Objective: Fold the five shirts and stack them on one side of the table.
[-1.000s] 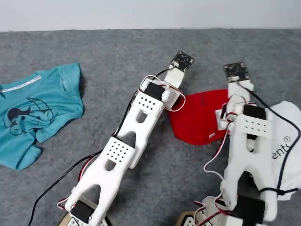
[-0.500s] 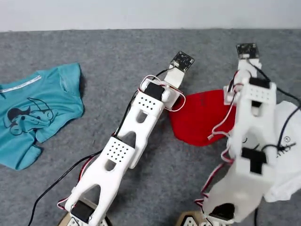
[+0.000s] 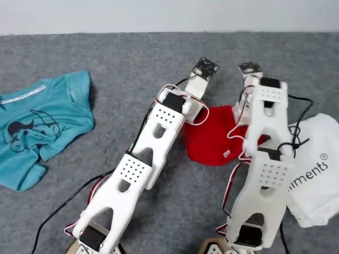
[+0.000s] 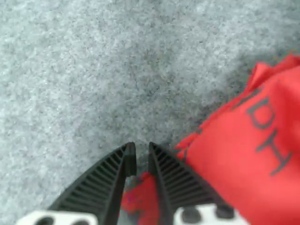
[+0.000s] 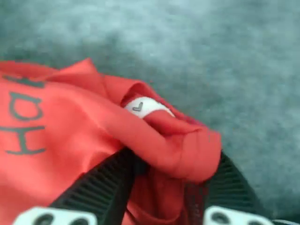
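Left fingers (image 4: 111, 180): almost closed, pinching red shirt (image 3: 209, 140) edge. Right fingers (image 5: 101, 185): closing on bunched far edge, likely for folding. Shirt lies mid-bench (image 3: 132, 63), between both arms.

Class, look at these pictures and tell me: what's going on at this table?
Both arms are on the red shirt in the middle of the grey table. The left gripper pinches its edge; the right gripper is closing on a bunched fold. A teal shirt lies spread out to one side, a white shirt to the other.
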Available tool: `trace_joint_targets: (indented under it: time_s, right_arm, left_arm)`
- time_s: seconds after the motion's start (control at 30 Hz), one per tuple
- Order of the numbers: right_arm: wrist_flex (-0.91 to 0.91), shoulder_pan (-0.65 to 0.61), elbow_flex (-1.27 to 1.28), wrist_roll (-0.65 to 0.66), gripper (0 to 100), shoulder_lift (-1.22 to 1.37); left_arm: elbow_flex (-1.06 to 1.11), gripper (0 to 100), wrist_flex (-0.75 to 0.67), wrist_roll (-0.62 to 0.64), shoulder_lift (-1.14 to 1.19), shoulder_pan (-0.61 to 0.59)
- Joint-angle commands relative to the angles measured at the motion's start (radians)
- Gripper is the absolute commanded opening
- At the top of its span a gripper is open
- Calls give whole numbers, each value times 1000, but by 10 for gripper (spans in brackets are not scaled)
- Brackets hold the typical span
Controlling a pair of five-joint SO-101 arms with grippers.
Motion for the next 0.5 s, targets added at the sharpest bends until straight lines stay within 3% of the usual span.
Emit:
trace_joint_targets:
  time_s: [0.0, 0.07, 0.37, 0.47]
  right_arm:
    - [38, -74, 6, 107, 93, 42]
    - [31, -74, 2, 118, 3, 73]
    - [44, -67, 0, 80, 9, -36]
    - [62, -59, 3, 18, 9, -114]
  left_arm:
    - [-65, 51, -8, -14, -15, 6]
    - [-65, 51, -8, -14, -15, 6]
    - [-68, 51, -25, -14, -34, 0]
    - [-67, 31, -68, -14, -172, -18]
